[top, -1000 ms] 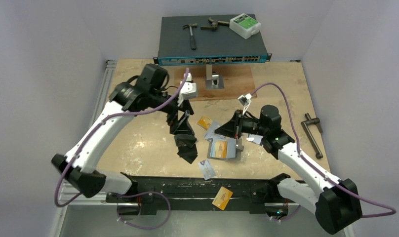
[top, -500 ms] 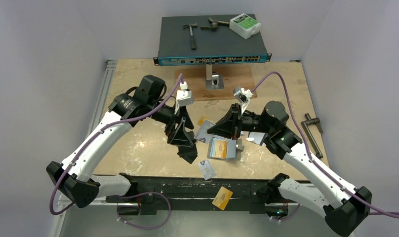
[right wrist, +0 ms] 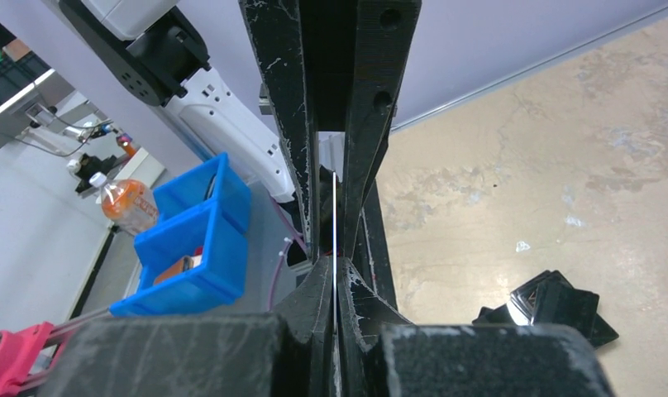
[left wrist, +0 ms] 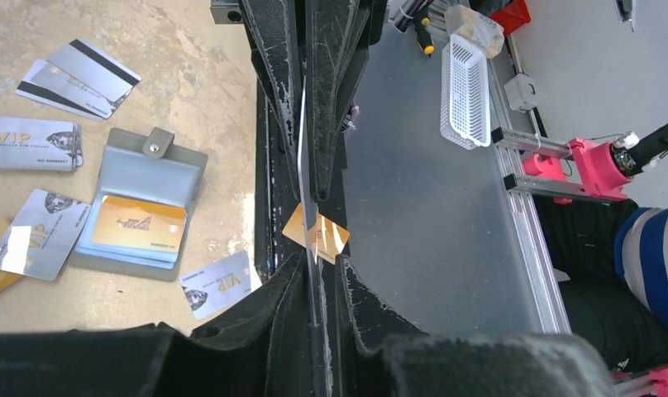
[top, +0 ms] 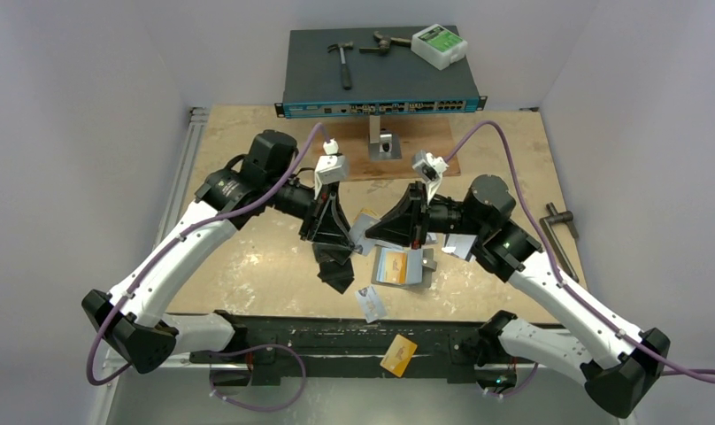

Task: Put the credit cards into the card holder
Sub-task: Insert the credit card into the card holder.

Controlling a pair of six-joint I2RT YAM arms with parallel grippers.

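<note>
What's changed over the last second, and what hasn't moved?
The right gripper carried the silver card leftward toward the left gripper, which came in to meet it and is closing from wide open onto the card. Only the right gripper now pinches that card in mid-air. The open card holder, the black cards and the loose cards lie as before.
</note>
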